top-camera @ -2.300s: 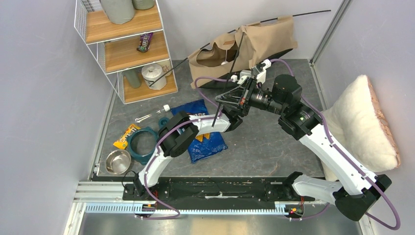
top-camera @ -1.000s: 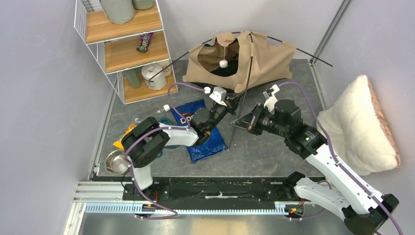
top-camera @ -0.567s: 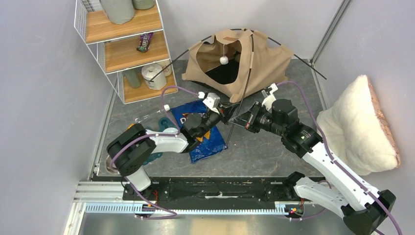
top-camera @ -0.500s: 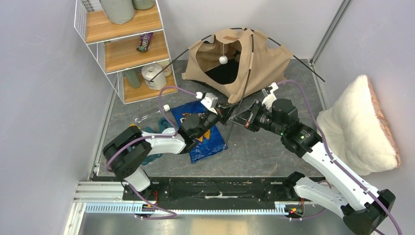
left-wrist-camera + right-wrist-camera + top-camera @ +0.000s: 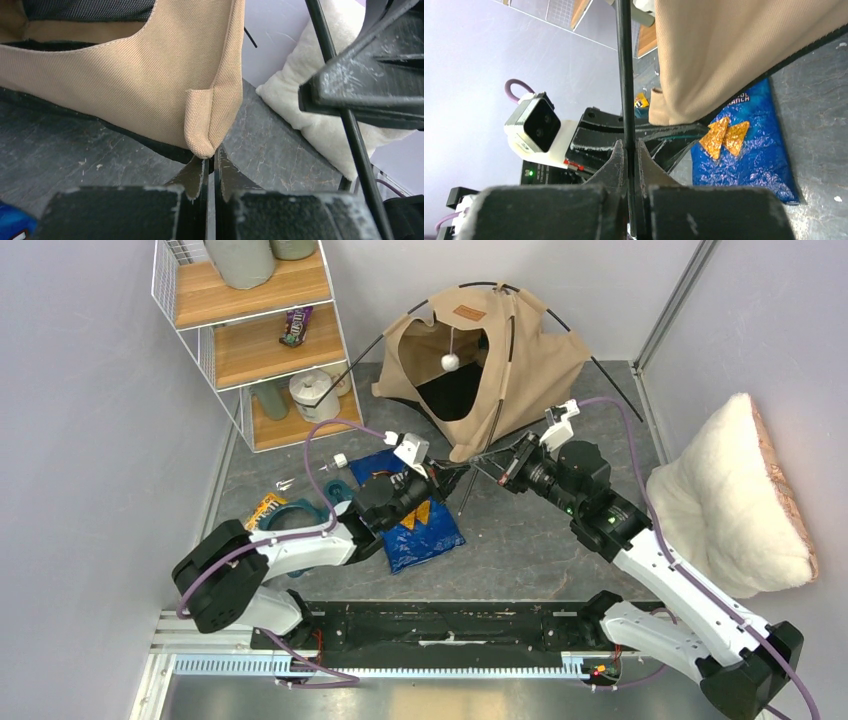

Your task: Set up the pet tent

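Change over the last half second: the pet tent (image 5: 530, 360) stands taller and more arched. The right pincer (image 5: 497, 453) has shifted toward the tent's near corner, and the left arm lies lower and more outstretched.

Right pincer: clenched on a thin, smooth, round black pole (image 5: 624, 75). The scuffed black fingers (image 5: 616, 157) press it from both sides. The pole runs up the tent's front, and its lower end hangs free just above the surface (image 5: 540, 530).

Left pincer (image 5: 211, 167): drawn in to a sliver of a gap. Its tips meet the lower end of a stitched corner pocket (image 5: 205, 125). Whether any cloth is pinched cannot be told.

Pet tent: at the back of the surface, opening toward the arms. Tan woven canvas with black lining and a black hem, held up by crossed arching poles. A brown patch (image 5: 470, 312) sits at the peak, and a white pom-pom (image 5: 450, 362) hangs on a string in the doorway.

Cushion (image 5: 735, 490): fluffy and white, leaning at the right wall, well apart from the tent.

Chip bag (image 5: 420, 530): glossy blue, lying flat under the left arm.
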Controlling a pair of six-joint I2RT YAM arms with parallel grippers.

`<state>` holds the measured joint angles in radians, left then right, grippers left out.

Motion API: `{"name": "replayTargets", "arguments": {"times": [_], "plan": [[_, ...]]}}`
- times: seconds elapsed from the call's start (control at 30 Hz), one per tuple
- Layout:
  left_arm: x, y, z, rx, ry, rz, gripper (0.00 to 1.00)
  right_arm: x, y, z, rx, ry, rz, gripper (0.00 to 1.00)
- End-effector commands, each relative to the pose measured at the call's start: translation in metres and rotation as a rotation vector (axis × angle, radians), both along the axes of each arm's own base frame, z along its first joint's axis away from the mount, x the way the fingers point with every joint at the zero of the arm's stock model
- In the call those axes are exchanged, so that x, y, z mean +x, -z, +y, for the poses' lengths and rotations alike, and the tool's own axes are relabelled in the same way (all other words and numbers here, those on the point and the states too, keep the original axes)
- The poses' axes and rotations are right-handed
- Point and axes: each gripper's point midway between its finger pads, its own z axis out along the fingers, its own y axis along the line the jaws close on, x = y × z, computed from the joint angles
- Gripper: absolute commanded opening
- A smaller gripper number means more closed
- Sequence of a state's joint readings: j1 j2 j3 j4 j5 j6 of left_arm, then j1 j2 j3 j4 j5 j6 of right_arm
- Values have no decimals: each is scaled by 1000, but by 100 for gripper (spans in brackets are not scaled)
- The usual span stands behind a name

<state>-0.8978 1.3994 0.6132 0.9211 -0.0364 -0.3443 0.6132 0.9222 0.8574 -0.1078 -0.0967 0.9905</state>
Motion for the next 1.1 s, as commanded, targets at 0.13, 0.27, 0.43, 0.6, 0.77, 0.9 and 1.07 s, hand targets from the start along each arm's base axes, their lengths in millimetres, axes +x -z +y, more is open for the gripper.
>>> {"name": "replayTargets", "arguments": {"times": [0.13, 0.27, 0.43, 0.6, 0.77, 0.9, 1.07], "plan": [[-35, 35, 5, 60, 96, 185, 2, 57, -40, -27, 72, 274, -190, 0], [-37, 30, 6, 21, 90, 242, 2, 65, -32, -24, 67, 284, -185, 0], [-37, 23, 6, -53, 74, 328, 2, 71, -17, -16, 27, 272, -169, 0], [-28, 21, 9, -112, 10, 393, 2, 70, 6, -7, -32, 251, -147, 0], [-23, 22, 7, -153, -17, 438, 2, 66, 33, 4, -100, 216, -119, 0], [-18, 26, 8, -171, -44, 454, 2, 55, 49, 16, -153, 159, -107, 0], [-14, 32, 7, -180, -59, 473, 2, 37, 63, 24, -183, 77, -68, 8]]}}
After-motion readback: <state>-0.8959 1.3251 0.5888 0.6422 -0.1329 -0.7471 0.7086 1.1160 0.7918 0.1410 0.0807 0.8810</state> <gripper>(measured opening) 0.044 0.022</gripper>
